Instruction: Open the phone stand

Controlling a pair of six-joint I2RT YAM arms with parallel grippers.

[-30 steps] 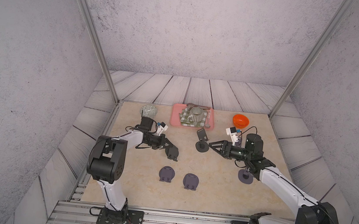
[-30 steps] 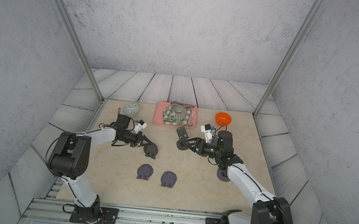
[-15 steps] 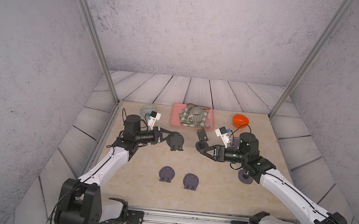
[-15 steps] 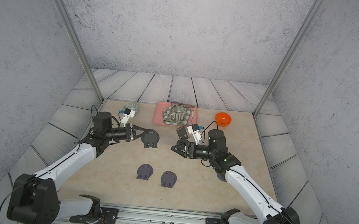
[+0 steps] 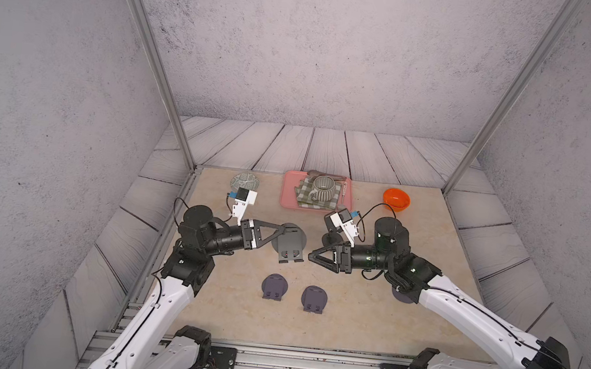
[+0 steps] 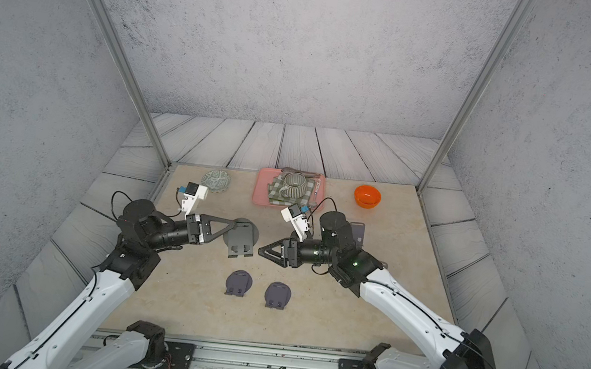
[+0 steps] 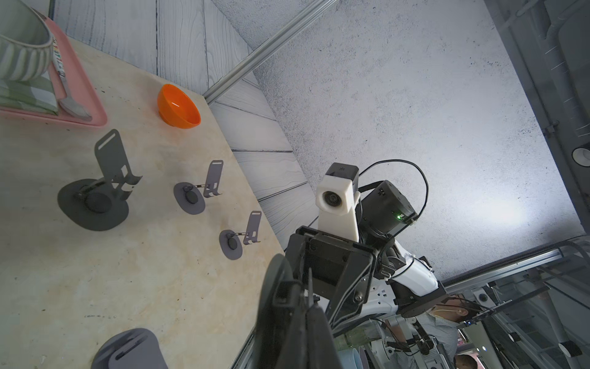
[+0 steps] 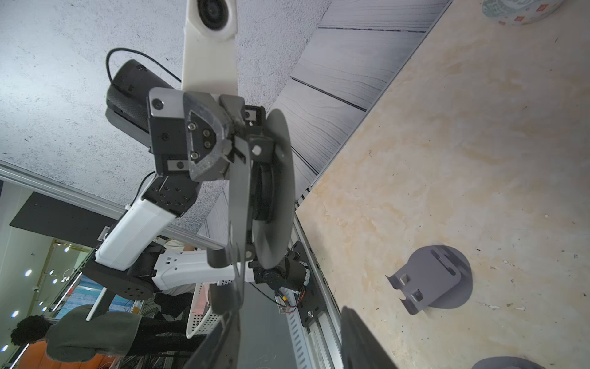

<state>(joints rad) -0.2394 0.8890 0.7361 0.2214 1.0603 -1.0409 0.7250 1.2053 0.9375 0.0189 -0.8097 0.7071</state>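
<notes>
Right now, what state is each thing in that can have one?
Held phone stand, folded, lifted.
Left gripper, shut on that stand.
Right gripper, open, empty.
Near left stand, folded, lying flat.
Near right stand, folded, lying flat.
Orange bowl, upright, empty.
Dark grey stand, opened, standing.
Purple stand nearer the bowl, opened.
Purple stand farther from the bowl, opened.

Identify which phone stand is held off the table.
The folded stand clamped in the left gripper, hanging in mid-air; the other stands all rest on the table.
</notes>
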